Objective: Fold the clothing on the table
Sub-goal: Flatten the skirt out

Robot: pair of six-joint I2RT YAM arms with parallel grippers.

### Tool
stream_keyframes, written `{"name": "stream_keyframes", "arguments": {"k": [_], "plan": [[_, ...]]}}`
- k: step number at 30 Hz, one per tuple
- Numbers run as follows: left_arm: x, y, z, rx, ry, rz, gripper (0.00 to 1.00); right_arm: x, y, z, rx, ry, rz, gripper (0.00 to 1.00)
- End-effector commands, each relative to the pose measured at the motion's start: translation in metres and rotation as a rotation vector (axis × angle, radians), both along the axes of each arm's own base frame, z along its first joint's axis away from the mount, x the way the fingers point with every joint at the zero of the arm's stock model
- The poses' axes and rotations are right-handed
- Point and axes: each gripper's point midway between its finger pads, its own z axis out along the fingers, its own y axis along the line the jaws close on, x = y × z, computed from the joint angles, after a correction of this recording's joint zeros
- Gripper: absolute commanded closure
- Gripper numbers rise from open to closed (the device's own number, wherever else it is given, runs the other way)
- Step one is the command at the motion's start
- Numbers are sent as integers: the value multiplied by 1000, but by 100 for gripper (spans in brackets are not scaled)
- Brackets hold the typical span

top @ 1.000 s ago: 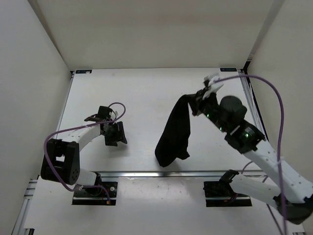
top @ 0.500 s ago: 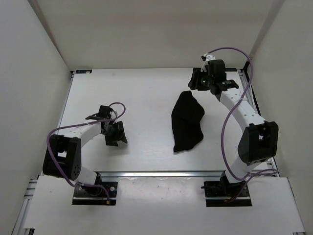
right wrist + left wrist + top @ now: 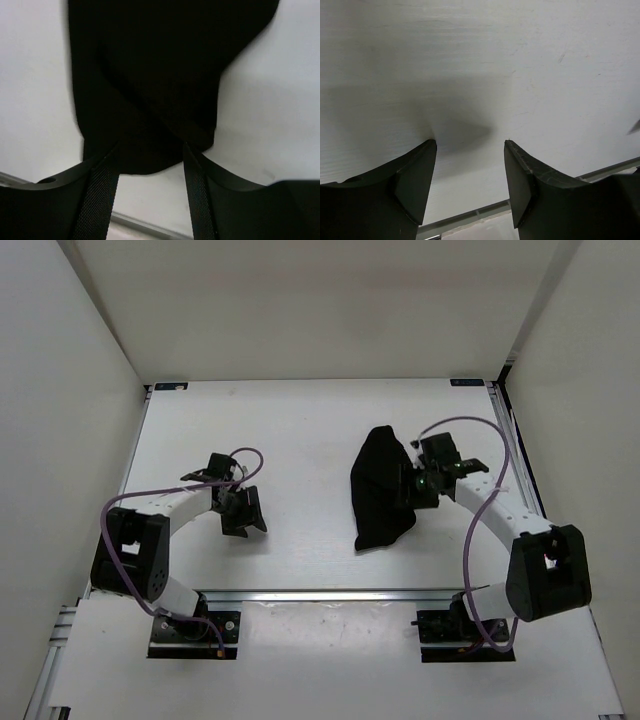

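1. A moment ago the right gripper point(image 3: 415, 485) holds the black clothing point(image 3: 385, 490) up in the air. Now the clothing lies flat on the white table point(image 3: 300, 420), and nothing holds it.
2. The right gripper lets go, swings away to the back of the table, and now comes down again at the right side of the clothing. Its fingers point(image 3: 197, 195) stand wide apart over the edge of the clothing point(image 3: 165, 75) and pinch nothing.
3. I think this means one fold or lay-down is done and the gripper is getting ready to take a new hold. The clothing looks lumpy, with one layer lying across another, so the folding is probably not finished.
4. The left gripper point(image 3: 243, 512) sits well away on the left. Its fingers are spread too, with only bare table point(image 3: 470, 60) under them.
5. The clothing lies right of the middle of the table. Its long way runs from the back of the table to the front, leaning a little. The narrower, round end points to the back. The wider end points to the front rail, a bit to the left.
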Motion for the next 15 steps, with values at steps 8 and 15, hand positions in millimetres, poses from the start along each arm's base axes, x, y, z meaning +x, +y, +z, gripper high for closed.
{"name": "stream_keyframes", "arguments": {"k": [8, 15], "plan": [[17, -24, 4, -25, -26, -81, 33, -9, -10, -36, 51, 70, -95, 54], [26, -41, 16, -58, -69, -119, 40, 17, 5, -6, 55, -4, -75, 100]]}}
